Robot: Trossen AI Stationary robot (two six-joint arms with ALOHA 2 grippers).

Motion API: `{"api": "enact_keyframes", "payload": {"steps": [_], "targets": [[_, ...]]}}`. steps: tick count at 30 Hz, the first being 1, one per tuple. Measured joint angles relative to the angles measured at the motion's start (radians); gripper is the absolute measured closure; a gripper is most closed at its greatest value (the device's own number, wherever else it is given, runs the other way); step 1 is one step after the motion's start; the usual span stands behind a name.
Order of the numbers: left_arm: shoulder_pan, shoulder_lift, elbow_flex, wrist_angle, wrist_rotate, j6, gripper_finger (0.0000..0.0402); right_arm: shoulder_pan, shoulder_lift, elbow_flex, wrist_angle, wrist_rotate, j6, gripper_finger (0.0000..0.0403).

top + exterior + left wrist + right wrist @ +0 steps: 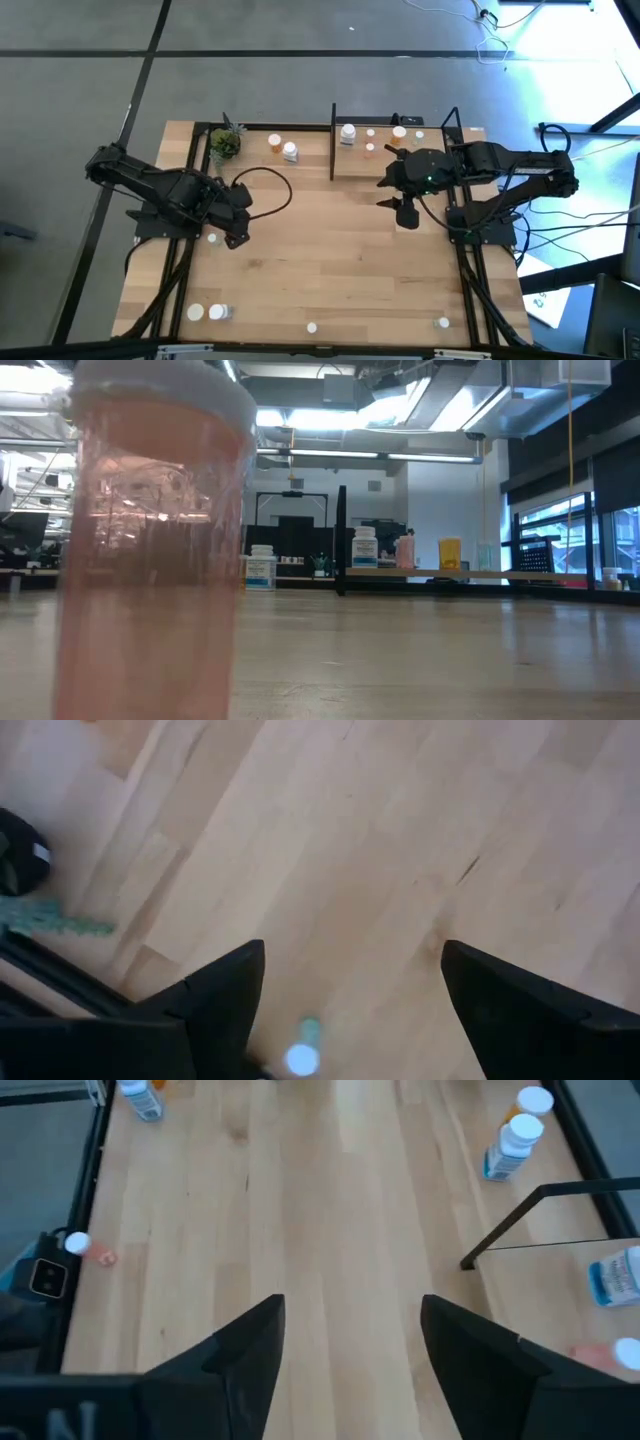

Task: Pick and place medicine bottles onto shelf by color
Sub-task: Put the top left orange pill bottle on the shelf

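- Fingers on both arms stand apart: the right gripper (350, 1370) shows bare wood between its dark fingers and nothing held, and the left gripper (350, 1010) is spread the same way over the tabletop.
- From overhead I see the wooden table (330, 270) filling the middle of the frame, with the left arm at centre left and the right arm at centre right.
- My right gripper (400, 195) hangs just in front of the shelf (360, 165), which sits at the upper middle of the table inside its black posts.
- On the shelf stand a white bottle with a blue label (347, 133), a white-capped bottle (399, 132) and two pinkish bottles (370, 148).
- My left gripper (232, 225) is near a pale green bottle (303, 1055), which shows between its fingers at the bottom of the left wrist view.
- Left of the shelf, at upper middle, stand an orange bottle (274, 142) and a white bottle (290, 152), beside a small potted plant (224, 143).
- A pink bottle (150, 550) fills the left of the low view, close against the lens.
- Loose bottles (207, 312) lie along the bottom edge of the table.
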Motion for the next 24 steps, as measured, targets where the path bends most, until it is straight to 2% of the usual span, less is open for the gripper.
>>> {"api": "enact_keyframes", "payload": {"steps": [5, 10, 24], "targets": [[0.0, 0.008, 0.0, 0.008, -0.014, 0.149, 0.0103, -0.008, 0.0, 0.0, 0.0, 0.0, -0.048, 0.0166], [0.0, 0.012, 0.0, 0.017, -0.065, 0.205, 0.0103, -0.008, 0.0, 0.0, 0.0, 0.0, -0.042, 0.0166], [0.0, 0.013, 0.0, 0.017, -0.144, 0.209, 0.0103, -0.008, 0.0, 0.0, 0.001, -0.002, -0.043, 0.0166]]}}
